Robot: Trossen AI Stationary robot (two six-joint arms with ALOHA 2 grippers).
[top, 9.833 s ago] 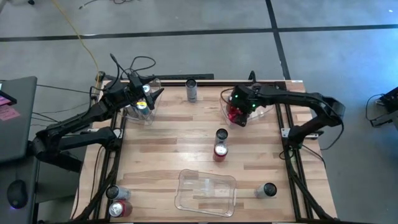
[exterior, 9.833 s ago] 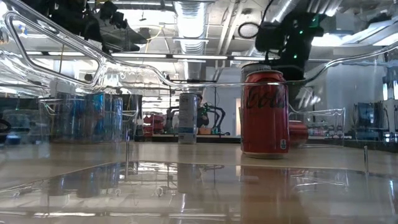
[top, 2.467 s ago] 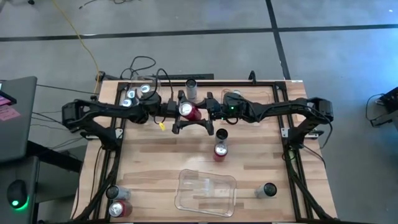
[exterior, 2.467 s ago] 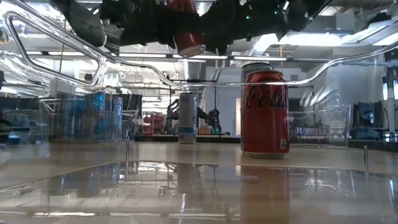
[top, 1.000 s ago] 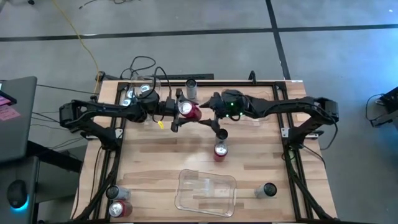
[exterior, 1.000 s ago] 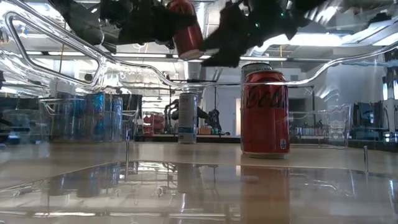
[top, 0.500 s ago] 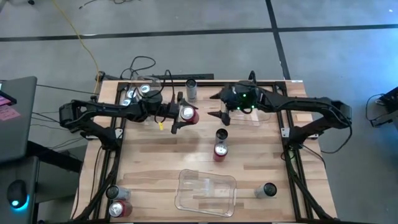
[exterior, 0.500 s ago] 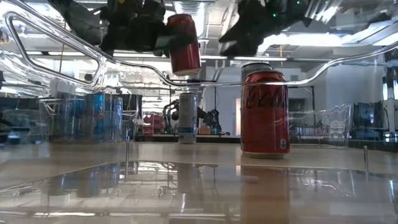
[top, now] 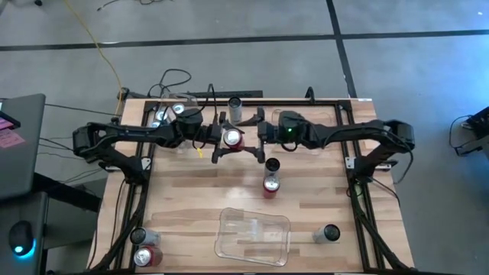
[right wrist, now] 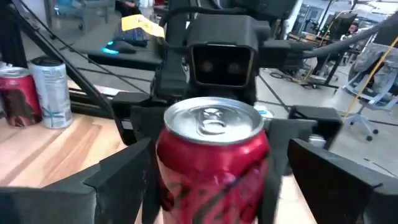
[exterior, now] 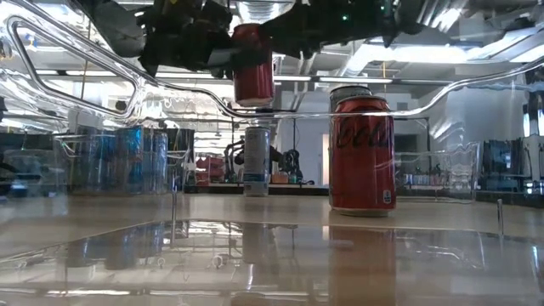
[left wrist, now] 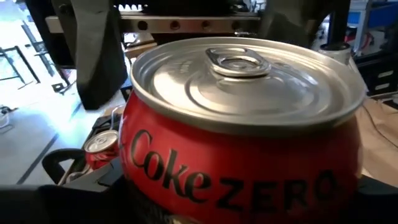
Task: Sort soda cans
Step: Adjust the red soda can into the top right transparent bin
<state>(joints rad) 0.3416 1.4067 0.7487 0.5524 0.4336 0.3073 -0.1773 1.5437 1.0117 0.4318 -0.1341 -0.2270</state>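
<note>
My left gripper (top: 222, 140) holds a red soda can (top: 232, 138) upright in the air above the table's (top: 191, 191) far middle; my right gripper (top: 258, 140) faces it with fingers spread wide either side of the can, not visibly touching; other cans (top: 270, 176) stand below.

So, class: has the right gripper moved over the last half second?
Yes. The right gripper has swung back toward the table's centre, away from the clear bin, to the red can held by the left gripper.

Wooden table (top: 191, 191), clear bins (top: 254, 235) at front and rear corners, upright soda cans (top: 270, 183) scattered
</note>
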